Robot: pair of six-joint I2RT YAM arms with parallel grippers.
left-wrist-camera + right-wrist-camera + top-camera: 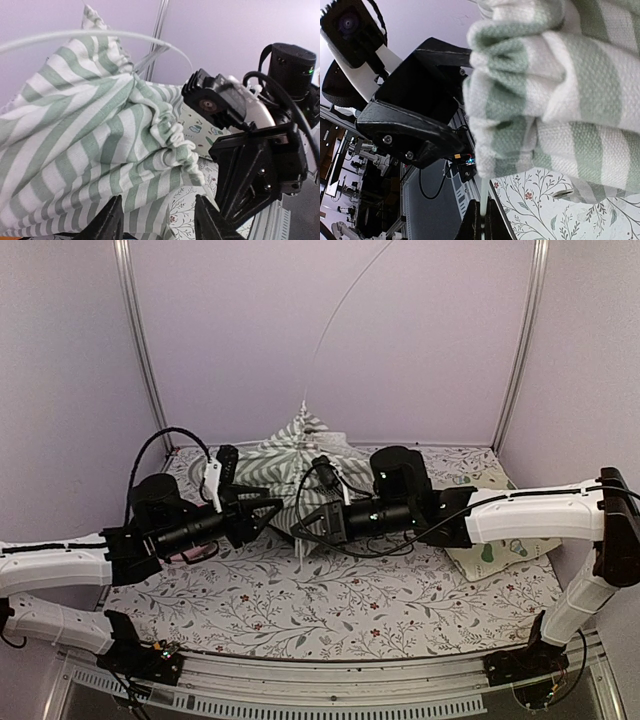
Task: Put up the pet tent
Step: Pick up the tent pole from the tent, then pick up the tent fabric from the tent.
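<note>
Nearest me, the white-and-black left arm (55, 570) and right arm (530, 515) reach in from the front edge over the floral-print table cover (300, 615). Between them, towards the back, the sage-green and white striped fabric pet tent (290, 455) sits slumped and bunched, not yet standing, with a pale avocado-print mat (500, 552) off to its right. One thin white pole (75, 36) arcs high out of its peak. The right pincer (481, 222) is clamped tight on the lower end of a thin white pole beside the gathered hem; the left pincer (159, 217) stands about half open with nothing pinched, the hem just ahead of its fingertips. I'd say the pole is being worked into the cloth: best the left takes that hem firmly first, then the right feeds slowly so the springy rod doesn't slip or whip
</note>
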